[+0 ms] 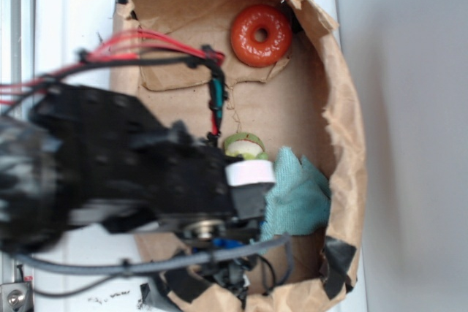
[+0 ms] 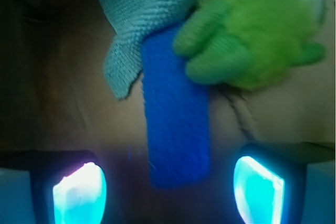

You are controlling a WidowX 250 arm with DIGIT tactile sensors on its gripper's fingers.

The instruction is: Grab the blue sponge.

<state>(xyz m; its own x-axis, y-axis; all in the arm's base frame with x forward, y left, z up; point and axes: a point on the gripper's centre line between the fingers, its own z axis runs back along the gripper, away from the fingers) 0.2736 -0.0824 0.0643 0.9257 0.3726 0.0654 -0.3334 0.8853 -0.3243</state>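
Gripper jaws spread wide, blue sponge lying lengthwise between them, its far end tucked under the teal cloth and green plush toy. Best to descend straight, close on the sponge's near end, clear of both neighbours.
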